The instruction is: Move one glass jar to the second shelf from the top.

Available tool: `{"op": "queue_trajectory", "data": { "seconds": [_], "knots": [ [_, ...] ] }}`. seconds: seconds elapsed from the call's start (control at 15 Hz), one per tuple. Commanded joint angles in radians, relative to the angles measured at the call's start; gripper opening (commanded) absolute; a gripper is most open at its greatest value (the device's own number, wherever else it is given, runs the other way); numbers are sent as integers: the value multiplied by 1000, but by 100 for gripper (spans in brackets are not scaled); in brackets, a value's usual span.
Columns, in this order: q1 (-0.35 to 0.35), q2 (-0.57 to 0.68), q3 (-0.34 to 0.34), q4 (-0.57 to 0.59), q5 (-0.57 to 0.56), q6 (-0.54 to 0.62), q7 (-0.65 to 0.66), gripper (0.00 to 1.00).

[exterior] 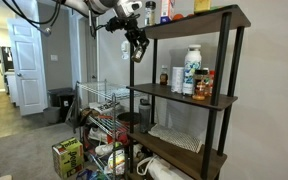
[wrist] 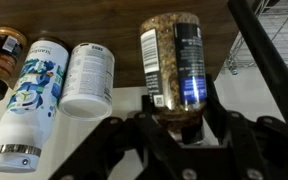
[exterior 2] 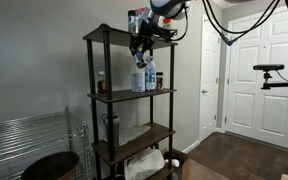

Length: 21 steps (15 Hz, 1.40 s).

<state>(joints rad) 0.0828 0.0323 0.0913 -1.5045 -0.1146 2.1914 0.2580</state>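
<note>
In the wrist view, the glass jar is being gripped at 1 end by the claw, whose fingers are being pressed narrowly against both sides of the glass, so the pick-up is being judged as done. Just beside the jar, 1 white tub and 1 tall white bottle are being shown standing on the dark board, with 1 brown jar beyond them at the picture's edge. Behind these, the second shelf from the top is being shown as a brown band; whether the held jar is touching it cannot be told there. In both exterior views, the claw is being held at the front corner of the shelving unit, below the top board and above the second, so the jar is being judged as airborne. Being left: carrying it inward over a bare patch, lowering it, and opening the claw.
</note>
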Motion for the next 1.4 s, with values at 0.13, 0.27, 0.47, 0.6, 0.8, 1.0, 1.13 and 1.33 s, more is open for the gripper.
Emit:
{"op": "queue_trajectory", "data": {
  "seconds": [0.13,0.27,0.47,0.6,0.8,1.0,1.13,1.33],
  "knots": [
    [4,-2,-4,23,15,-18,6,30],
    [4,3,-4,14,0,-5,0,55],
    [5,3,-4,15,0,-5,0,55],
    [5,3,-4,15,0,-5,0,55],
    [5,3,-4,15,0,-5,0,55],
    [5,3,-4,15,1,-5,0,55],
    [5,3,-4,15,1,-5,0,55],
    [5,3,-4,15,1,-5,0,30]
  ]
}}
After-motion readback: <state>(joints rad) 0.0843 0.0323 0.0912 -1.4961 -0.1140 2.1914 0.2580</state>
